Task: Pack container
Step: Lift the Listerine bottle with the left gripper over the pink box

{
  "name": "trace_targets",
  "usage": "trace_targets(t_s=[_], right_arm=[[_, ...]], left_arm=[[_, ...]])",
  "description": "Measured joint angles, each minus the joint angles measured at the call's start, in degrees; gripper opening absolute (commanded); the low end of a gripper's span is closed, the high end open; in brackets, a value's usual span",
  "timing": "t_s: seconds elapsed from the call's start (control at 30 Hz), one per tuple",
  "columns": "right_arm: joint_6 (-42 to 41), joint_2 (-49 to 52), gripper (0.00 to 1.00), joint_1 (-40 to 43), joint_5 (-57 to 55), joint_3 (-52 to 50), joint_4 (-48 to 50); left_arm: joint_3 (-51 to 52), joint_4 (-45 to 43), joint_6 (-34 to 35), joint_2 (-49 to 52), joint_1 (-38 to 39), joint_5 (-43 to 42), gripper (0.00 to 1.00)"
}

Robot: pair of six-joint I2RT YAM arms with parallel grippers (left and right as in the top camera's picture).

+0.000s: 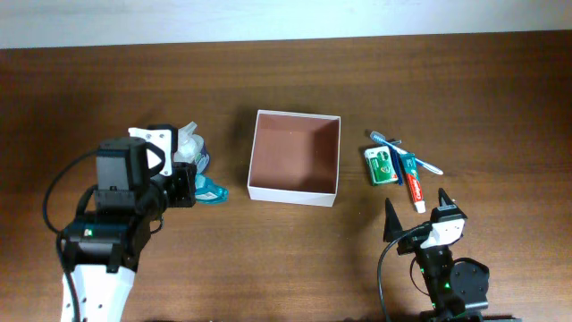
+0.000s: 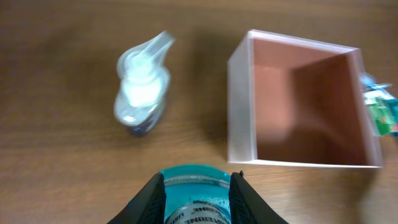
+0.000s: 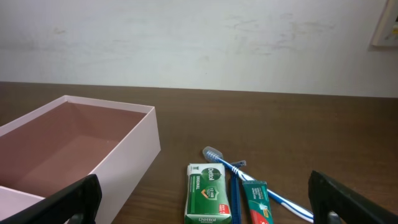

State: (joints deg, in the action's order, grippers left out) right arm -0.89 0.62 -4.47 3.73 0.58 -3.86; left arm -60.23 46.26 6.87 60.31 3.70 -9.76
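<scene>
Gripping teal bottle (image 2: pixel 198 202), label blurred and cut off, left end effector (image 2: pixel 196 182) clamped; right end effector (image 3: pixel 204 186) wide, empty

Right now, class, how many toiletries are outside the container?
5. Toothbrush, green packet and toothpaste tube lie near the right gripper; clear bottle and a teal bottle, clamped by the left gripper, sit across the container. The left arm may hide more.

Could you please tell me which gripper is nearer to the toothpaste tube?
Right. The right gripper stands open just short of the toothpaste tube; the left gripper is across the container, gripping a teal bottle.
</scene>
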Motion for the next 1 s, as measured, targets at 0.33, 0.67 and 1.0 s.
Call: trace_targets(t_s=[0.33, 0.67, 1.0], right_arm=[[0.0, 0.0, 0.99, 0.0, 0.0, 0.0, 0.0], [0.0, 0.0, 0.99, 0.0, 0.0, 0.0, 0.0], [0.0, 0.0, 0.99, 0.0, 0.0, 0.0, 0.0]], left_arm=[[0.0, -11.7, 0.0, -1.6, 7.8, -6.8, 0.19], [-4.3, -17.9, 1.3, 4.3, 18.8, 1.3, 0.12], [-14.5, -17.4, 2.0, 22.3, 25.4, 10.6, 0.13]])
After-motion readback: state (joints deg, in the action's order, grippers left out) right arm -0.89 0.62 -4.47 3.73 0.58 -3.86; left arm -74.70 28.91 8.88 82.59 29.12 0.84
